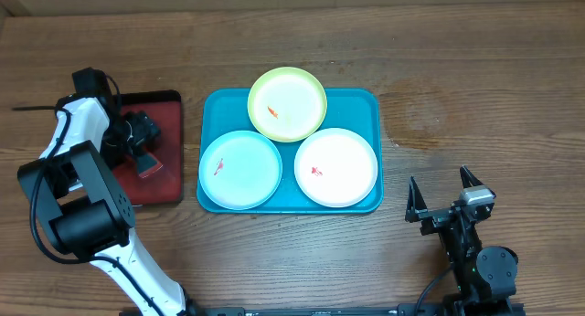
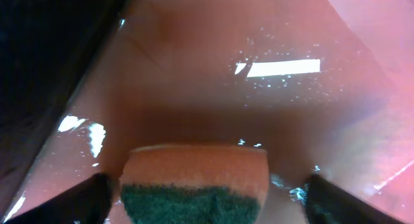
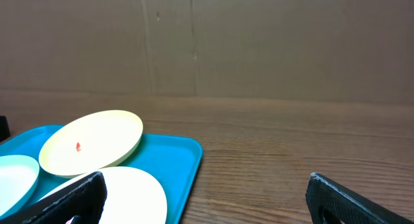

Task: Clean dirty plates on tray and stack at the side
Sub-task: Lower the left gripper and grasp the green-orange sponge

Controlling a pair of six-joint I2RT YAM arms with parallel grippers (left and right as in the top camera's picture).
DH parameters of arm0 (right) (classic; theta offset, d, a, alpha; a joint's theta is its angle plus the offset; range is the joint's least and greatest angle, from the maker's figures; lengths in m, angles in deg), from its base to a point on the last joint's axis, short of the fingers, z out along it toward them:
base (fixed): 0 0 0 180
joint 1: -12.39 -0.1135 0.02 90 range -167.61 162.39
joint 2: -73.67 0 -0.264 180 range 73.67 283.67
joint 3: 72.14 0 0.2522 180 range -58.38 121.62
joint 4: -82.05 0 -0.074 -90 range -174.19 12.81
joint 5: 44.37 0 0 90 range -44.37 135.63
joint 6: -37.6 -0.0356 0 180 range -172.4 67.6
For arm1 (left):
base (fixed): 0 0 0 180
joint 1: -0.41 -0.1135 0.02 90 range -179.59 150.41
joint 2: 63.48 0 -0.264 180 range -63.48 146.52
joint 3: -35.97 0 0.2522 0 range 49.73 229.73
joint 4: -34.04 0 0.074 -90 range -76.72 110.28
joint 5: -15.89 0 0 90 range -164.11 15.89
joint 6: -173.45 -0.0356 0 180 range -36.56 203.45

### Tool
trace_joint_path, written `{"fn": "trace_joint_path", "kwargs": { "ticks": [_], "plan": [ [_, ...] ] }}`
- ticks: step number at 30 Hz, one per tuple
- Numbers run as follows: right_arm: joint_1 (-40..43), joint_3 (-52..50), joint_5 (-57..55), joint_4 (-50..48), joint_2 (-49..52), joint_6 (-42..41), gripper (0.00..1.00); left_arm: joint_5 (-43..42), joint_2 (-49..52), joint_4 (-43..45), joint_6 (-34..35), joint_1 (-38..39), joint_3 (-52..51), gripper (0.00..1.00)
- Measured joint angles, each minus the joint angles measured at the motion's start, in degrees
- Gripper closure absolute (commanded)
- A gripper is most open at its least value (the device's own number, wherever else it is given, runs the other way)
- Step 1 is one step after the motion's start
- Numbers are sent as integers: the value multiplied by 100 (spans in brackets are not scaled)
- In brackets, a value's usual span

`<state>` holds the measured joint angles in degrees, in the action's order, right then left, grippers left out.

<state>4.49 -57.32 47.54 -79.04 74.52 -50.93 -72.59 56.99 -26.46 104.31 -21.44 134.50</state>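
Note:
The turquoise tray (image 1: 369, 104) lies mid-table and holds three plates, each with a small red smear. The lime-green plate (image 1: 287, 104) overhangs the far rim, the pale blue plate (image 1: 239, 170) is front left, and the white plate (image 1: 336, 167) is front right. My left gripper (image 1: 146, 156) is down over the dark red tray (image 1: 164, 106). In the left wrist view its open fingers straddle an orange sponge with a green scouring face (image 2: 194, 185), with a gap on the right side. My right gripper (image 1: 448, 202) stands open and empty above the table right of the turquoise tray.
The dark red tray (image 2: 272, 120) is wet and shiny under the sponge. The right wrist view shows the turquoise tray (image 3: 178, 159) with the green plate (image 3: 90, 143) and white plate (image 3: 129, 198), bare wood to their right, and a cardboard wall (image 3: 259, 43) behind.

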Motion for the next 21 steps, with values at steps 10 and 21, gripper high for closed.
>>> {"fn": "trace_joint_path", "kwargs": {
  "ticks": [10, 21],
  "plan": [
    [0, 0, 2, 0, 0, 0, 0, 31, 22, 13, -13, -15, 15, 96],
    [0, 0, 0, 0, 0, 2, 0, -142, 26, -323, -39, 22, 63, 0]
  ]
}}
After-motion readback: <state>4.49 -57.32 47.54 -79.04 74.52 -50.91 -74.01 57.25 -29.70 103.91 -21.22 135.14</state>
